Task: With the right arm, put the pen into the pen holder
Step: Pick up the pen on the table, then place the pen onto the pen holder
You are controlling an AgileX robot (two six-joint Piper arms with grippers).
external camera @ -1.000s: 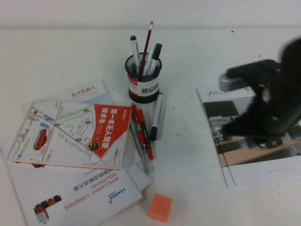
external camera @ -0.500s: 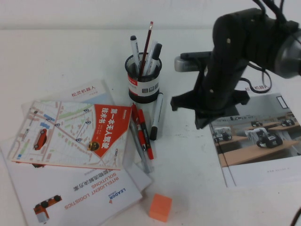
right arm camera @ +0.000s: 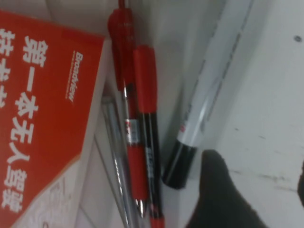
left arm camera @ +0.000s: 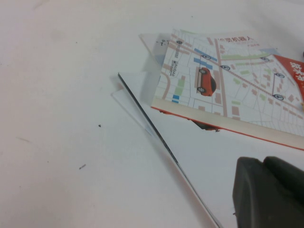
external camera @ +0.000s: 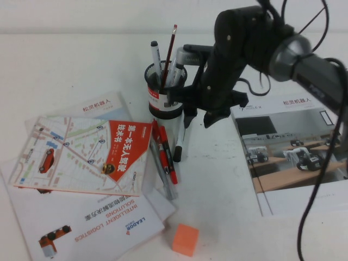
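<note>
The pen (external camera: 181, 132), a thick silvery-grey marker with a black end, lies on the table just in front of the pen holder (external camera: 166, 93). The holder is a black mesh cup with a white label band, and several pens stand in it. My right gripper (external camera: 199, 116) hangs open just above the marker's far end, right of the holder. In the right wrist view the marker (right arm camera: 212, 97) runs diagonally with its black end beside one fingertip (right arm camera: 214, 183); the right gripper (right arm camera: 256, 166) is empty. My left gripper (left arm camera: 268, 190) shows only in the left wrist view, shut over a white booklet.
Two red pens (external camera: 163, 145) and a thin grey pen (external camera: 162, 173) lie left of the marker. A map booklet (external camera: 81, 155) rests on white brochures at the left. A brochure (external camera: 293, 157) lies at the right. An orange cube (external camera: 185, 239) sits near the front.
My right arm has swung from over the right brochure leftward and now hangs above the marker beside the holder. The pens and booklets have not moved.
</note>
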